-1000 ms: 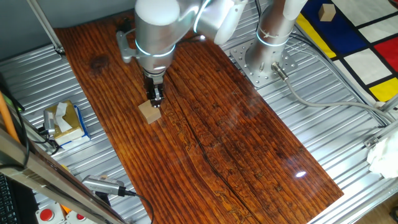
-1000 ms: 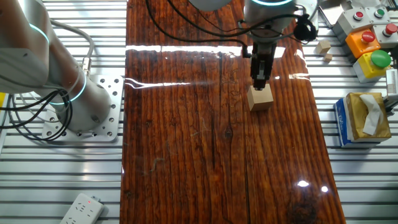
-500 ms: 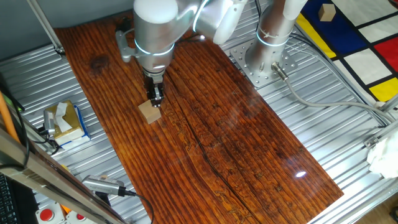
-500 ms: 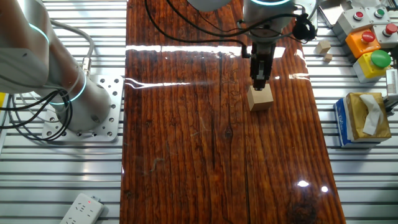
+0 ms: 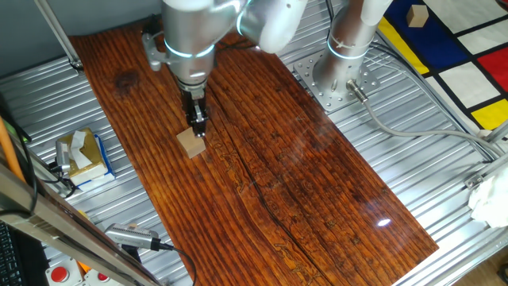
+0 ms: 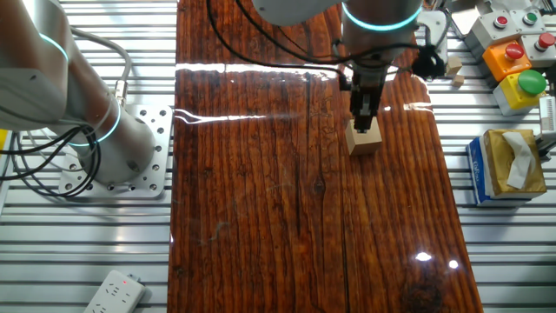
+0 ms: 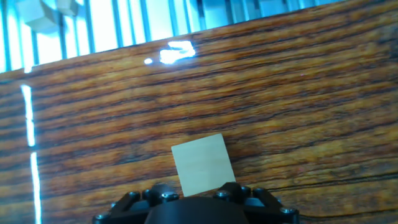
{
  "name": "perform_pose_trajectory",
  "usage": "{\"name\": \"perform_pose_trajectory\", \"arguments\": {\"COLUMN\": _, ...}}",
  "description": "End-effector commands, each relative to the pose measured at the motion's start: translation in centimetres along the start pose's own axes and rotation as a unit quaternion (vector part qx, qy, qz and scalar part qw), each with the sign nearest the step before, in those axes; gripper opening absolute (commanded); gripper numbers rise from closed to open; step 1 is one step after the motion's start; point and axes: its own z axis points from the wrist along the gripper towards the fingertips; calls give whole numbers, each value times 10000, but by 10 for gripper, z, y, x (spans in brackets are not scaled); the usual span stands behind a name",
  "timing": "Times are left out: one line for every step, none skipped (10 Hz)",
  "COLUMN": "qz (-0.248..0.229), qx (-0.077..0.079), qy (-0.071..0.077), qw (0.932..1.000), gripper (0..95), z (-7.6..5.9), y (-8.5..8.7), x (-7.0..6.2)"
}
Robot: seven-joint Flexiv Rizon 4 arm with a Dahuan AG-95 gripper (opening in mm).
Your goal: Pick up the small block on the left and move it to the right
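Observation:
The small block [image 5: 190, 144], a pale tan wooden cube, sits on the dark reddish board [image 5: 302, 199] at its left part. It also shows in the other fixed view [image 6: 364, 139] and in the hand view [image 7: 202, 164]. My gripper [image 5: 196, 127] points straight down, directly over the block, with its fingertips still well above its top. In the hand view the block lies between the two dark finger bases, and its near edge is hidden by the gripper body. The jaws are partly open well above the block, and it still rests on the board.
A yellow-and-blue tissue box [image 5: 82, 155] stands on the metal table left of the board. The arm's base [image 5: 340, 75] is bolted beyond the board's far edge. Button boxes [image 6: 512, 61] and two small blocks [image 6: 452, 68] lie off the board.
The arm's wrist has shifted a little to the left in one fixed view, and the fingers have stayed at about the same height over the block. The block has not moved.

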Motion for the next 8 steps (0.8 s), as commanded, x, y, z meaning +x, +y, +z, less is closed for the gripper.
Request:
{"name": "perform_pose_trajectory", "arguments": {"qz": -159, "qx": -70, "qy": 24, "qw": 9998, "gripper": 760, "z": 1, "y": 0, "x": 0}}
{"name": "perform_pose_trajectory", "arguments": {"qz": -186, "qx": -73, "qy": 32, "qw": 9998, "gripper": 760, "z": 1, "y": 0, "x": 0}}
{"name": "perform_pose_trajectory", "arguments": {"qz": -251, "qx": -65, "qy": 32, "qw": 9997, "gripper": 760, "z": 1, "y": 0, "x": 0}}
{"name": "perform_pose_trajectory", "arguments": {"qz": -290, "qx": -51, "qy": 42, "qw": 9996, "gripper": 760, "z": 1, "y": 0, "x": 0}}
{"name": "perform_pose_trajectory", "arguments": {"qz": -329, "qx": -28, "qy": 91, "qw": 9994, "gripper": 760, "z": 1, "y": 0, "x": 0}}
{"name": "perform_pose_trajectory", "arguments": {"qz": -356, "qx": 2, "qy": 131, "qw": 9993, "gripper": 760, "z": 1, "y": 0, "x": 0}}
{"name": "perform_pose_trajectory", "arguments": {"qz": -431, "qx": 44, "qy": 150, "qw": 9989, "gripper": 760, "z": 1, "y": 0, "x": 0}}
{"name": "perform_pose_trajectory", "arguments": {"qz": -492, "qx": 54, "qy": 155, "qw": 9987, "gripper": 760, "z": 1, "y": 0, "x": 0}}
